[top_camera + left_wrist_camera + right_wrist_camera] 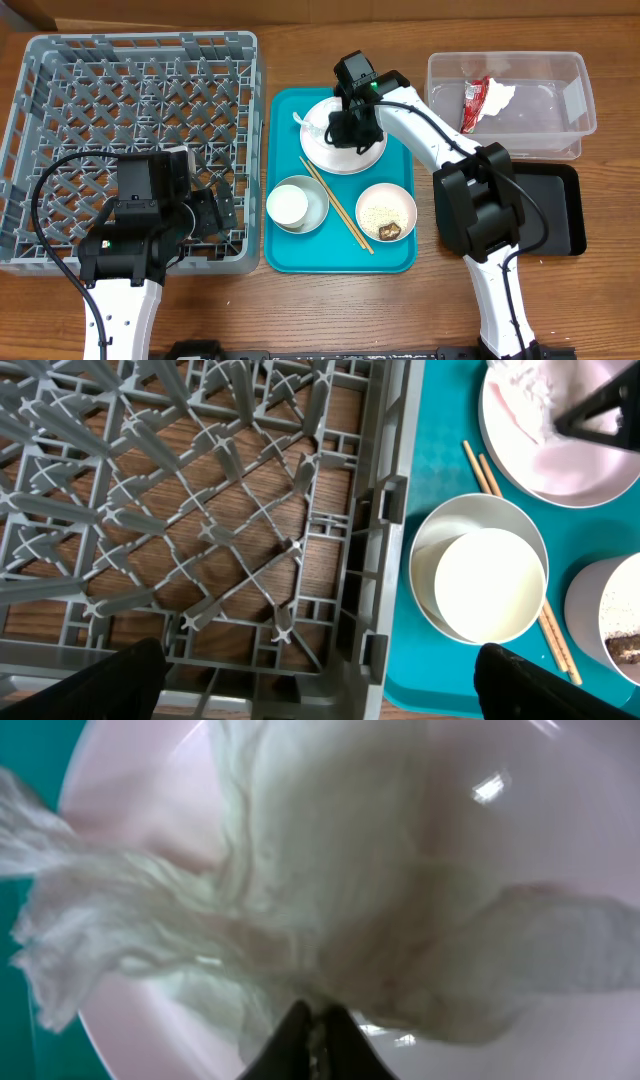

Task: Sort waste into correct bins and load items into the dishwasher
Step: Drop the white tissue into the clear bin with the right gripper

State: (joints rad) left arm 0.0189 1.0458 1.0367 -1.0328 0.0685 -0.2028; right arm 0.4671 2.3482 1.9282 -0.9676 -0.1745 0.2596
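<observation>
The white plate (345, 157) lies at the back of the teal serving tray (290, 255). The crumpled napkin (310, 122) lies on the plate, and my right gripper (350, 125) is down on it. In the right wrist view the fingers (315, 1020) are shut on a fold of the napkin (300, 890) over the plate (530, 810). My left gripper (205, 210) hangs open and empty over the front right corner of the dish rack (60, 70); the left wrist view (320, 680) shows its fingers wide apart.
On the tray, a white cup (288, 203) sits in the grey bowl (318, 208), the chopsticks (338, 208) lie diagonally, and the pink bowl (386, 196) holds rice and a brown scrap (390, 231). The clear tub (585, 100) holds a red sauce packet (473, 105). The black tray (555, 215) lies at the right.
</observation>
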